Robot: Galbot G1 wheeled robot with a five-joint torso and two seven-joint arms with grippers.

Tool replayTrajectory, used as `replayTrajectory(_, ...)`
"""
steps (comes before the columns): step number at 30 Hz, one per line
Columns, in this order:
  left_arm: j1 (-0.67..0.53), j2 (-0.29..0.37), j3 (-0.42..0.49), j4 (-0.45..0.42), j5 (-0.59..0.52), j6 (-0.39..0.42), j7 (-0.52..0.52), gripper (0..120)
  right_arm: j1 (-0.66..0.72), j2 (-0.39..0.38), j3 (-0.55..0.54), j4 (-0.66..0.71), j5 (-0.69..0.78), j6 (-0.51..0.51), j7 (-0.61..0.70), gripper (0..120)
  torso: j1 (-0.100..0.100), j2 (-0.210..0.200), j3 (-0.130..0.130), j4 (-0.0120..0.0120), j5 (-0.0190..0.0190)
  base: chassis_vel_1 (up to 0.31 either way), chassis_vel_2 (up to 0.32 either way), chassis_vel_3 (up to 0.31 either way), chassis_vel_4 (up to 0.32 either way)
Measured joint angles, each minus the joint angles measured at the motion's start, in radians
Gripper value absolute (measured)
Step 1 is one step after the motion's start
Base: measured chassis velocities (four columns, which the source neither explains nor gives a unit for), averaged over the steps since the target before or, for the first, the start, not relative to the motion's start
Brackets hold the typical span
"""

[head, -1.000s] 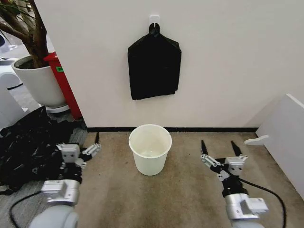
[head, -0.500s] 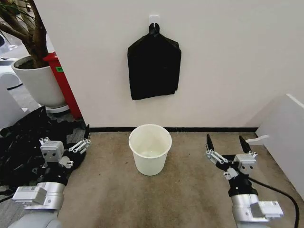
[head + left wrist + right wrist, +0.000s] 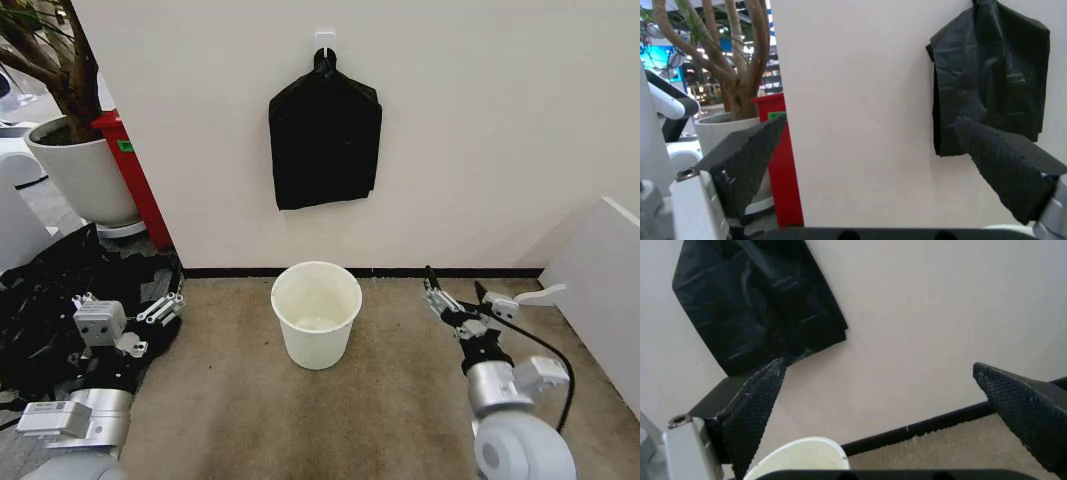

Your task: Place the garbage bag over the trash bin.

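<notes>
**Slowly up to the hanging bundle, both grippers wide**

Broadly, I face a white wall (image 3: 480, 120) across a strip of carpet (image 3: 400, 400), with a big black plastic heap (image 3: 50, 300) off to my left, which I judge is not my business. The flat black bundle (image 3: 324, 150) hangs from a hook (image 3: 324, 42) on the wall. The trash bin (image 3: 316, 315) stands upright and unlined on the carpet directly beneath it, near the skirting.

The garbage bag I need should, I judge, come as one sheet from that bundle.

My left gripper (image 3: 125, 305) is held high beside the heap, and my right gripper (image 3: 462, 297) is raised on the bin's other side. Both are spread wide and hold nothing.

To do this well, I should raise one arm squarely towards the bundle's lower edge, pinch a single layer and not the whole stack, and keep clear of the bin's rim.
</notes>
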Motion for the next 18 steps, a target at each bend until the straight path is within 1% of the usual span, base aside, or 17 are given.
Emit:
replayTrajectory(6, 0.001, -0.002, 0.001, -0.001, 0.007, 0.000, 0.007, 100, 0.017, -0.007, -0.010, -0.017, 0.007, -0.001, 0.005, 100, 0.000, 0.000, 0.000, -0.0004, -0.0001, 0.000, 0.000, 0.000, 0.000)
replayTrajectory(7, 0.001, -0.001, 0.002, -0.001, 0.007, 0.001, 0.008, 100, 0.032, -0.013, -0.019, -0.035, 0.007, 0.001, 0.009, 100, 0.000, 0.000, 0.000, -0.0007, -0.0002, 0.000, 0.000, 0.000, 0.000)
replayTrajectory(9, 0.001, 0.001, 0.003, -0.001, 0.008, 0.002, 0.010, 100, 0.092, -0.037, -0.059, -0.102, 0.008, 0.014, 0.021, 100, 0.000, 0.000, 0.000, -0.0003, 0.0003, 0.000, 0.000, 0.000, 0.000)
replayTrajectory(10, 0.001, 0.001, 0.003, -0.001, 0.008, 0.002, 0.010, 100, 0.092, -0.037, -0.059, -0.102, 0.008, 0.014, 0.021, 100, 0.000, 0.000, 0.000, -0.0003, 0.0003, 0.000, 0.000, 0.000, 0.000)
replayTrajectory(11, 0.000, 0.001, 0.003, -0.002, 0.009, 0.003, 0.011, 100, 0.145, -0.059, -0.094, -0.162, 0.008, 0.028, 0.032, 100, 0.000, 0.000, 0.000, 0.0001, 0.0002, 0.000, 0.000, 0.000, 0.000)
replayTrajectory(13, 0.000, 0.001, 0.004, -0.002, 0.010, 0.003, 0.013, 100, 0.183, -0.073, -0.118, -0.203, 0.007, 0.040, 0.038, 100, 0.000, 0.000, 0.000, 0.0006, 0.0004, 0.000, 0.000, 0.000, 0.000)
replayTrajectory(15, -0.001, 0.002, 0.004, -0.003, 0.011, 0.003, 0.014, 100, 0.184, -0.076, -0.120, -0.208, 0.005, 0.044, 0.039, 100, 0.000, 0.000, 0.000, 0.0002, -0.0001, 0.000, 0.000, 0.000, 0.000)
replayTrajectory(18, -0.001, 0.003, 0.004, -0.005, 0.011, 0.003, 0.014, 100, 0.180, -0.077, -0.119, -0.208, 0.003, 0.046, 0.039, 100, 0.000, 0.000, 0.000, -0.0002, 0.0001, 0.000, 0.000, 0.000, 0.000)
